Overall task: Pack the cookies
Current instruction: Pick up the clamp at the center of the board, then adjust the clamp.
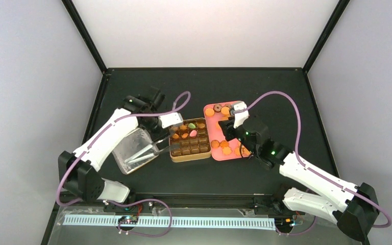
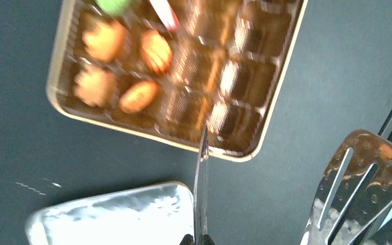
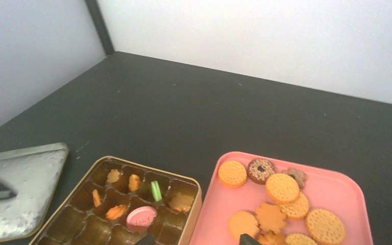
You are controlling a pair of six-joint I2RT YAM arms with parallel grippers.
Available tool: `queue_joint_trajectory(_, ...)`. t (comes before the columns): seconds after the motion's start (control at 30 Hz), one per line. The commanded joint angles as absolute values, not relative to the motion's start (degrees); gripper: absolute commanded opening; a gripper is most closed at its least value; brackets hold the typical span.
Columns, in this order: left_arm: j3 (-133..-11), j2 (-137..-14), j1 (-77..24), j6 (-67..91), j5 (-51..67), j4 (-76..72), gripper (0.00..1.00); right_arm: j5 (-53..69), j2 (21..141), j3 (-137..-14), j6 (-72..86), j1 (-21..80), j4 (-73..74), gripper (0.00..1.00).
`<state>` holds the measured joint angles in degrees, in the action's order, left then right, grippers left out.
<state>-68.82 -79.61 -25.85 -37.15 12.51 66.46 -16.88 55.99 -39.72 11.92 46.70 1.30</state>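
The tin [image 3: 191, 181] holds a few cookies [image 3: 141, 217] in its far compartments: several orange, one green, one pink. More cookies lie on the pink tray [image 3: 348, 190] just beside it. The left jaws are together on the tongs [image 2: 201, 178] by a silver tray [image 2: 112, 214]; the right jaws stand apart.

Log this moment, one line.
left gripper: shut on metal tongs | right gripper: open, over pink tray | cookies: some in tin, rest on tray
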Motion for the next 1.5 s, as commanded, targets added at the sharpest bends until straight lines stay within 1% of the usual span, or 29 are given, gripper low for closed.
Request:
queue_joint_trajectory(0.0, -81.1, -81.5, -26.0, -32.2, 16.3, 70.5, 0.01, -7.6, 56.1, -42.6, 13.1, 46.0, -2.7, 0.47)
queue_joint_trajectory(0.17, -96.4, -87.1, -26.0, -27.2, 20.5, 70.6, 0.02, 4.9, 55.7, -43.2, 14.4, 44.7, -8.0, 0.56)
queue_joint_trajectory(0.27, -104.8, -90.6, -25.9, -22.5, 22.9, 69.3, 0.01, 12.7, 56.1, -44.5, 15.9, 43.9, -10.9, 0.58)
queue_joint_trajectory(0.37, -109.6, -92.6, -26.1, -16.5, 25.1, 65.7, 0.02, 19.4, 58.1, -46.3, 17.8, 43.9, -13.6, 0.59)
queue_joint_trajectory(0.53, -108.4, -91.9, -26.0, -8.9, 30.1, 56.7, 0.02, 27.8, 61.0, -47.3, 21.7, 43.4, -19.9, 0.59)
queue_joint_trajectory(0.67, -108.0, -91.9, -26.0, -5.0, 36.8, 54.4, 0.01, 31.4, 62.7, -46.7, 25.1, 42.0, -24.7, 0.59)
queue_joint_trajectory(0.87, -107.0, -91.1, -25.9, -0.6, 48.5, 49.8, 0.01, 38.2, 65.5, -45.9, 33.9, 39.2, -36.6, 0.58)
queue_joint_trajectory(1.03, -101.0, -88.2, -25.1, 5.3, 55.0, 39.3, 0.02, 43.0, 68.0, -47.1, 39.1, 38.9, -43.1, 0.53)
queue_joint_trajectory(1.17, -96.9, -85.9, -24.3, 8.3, 56.5, 33.4, 0.01, 43.8, 68.2, -46.8, 41.7, 38.5, -45.5, 0.52)
queue_joint_trajectory(1.23, -96.6, -85.6, -24.2, 8.5, 56.5, 33.3, 0.01, 43.7, 67.9, -46.2, 43.0, 38.1, -47.1, 0.50)
queue_joint_trajectory(1.33, -96.2, -85.4, -23.9, 8.6, 56.1, 33.6, 0.01, 44.0, 68.0, -45.6, 46.3, 37.2, -50.1, 0.44)
queue_joint_trajectory(1.47, -95.5, -85.3, -23.6, 9.0, 55.6, 33.7, 0.02, 44.6, 68.6, -45.5, 50.9, 36.0, -54.9, 0.43)
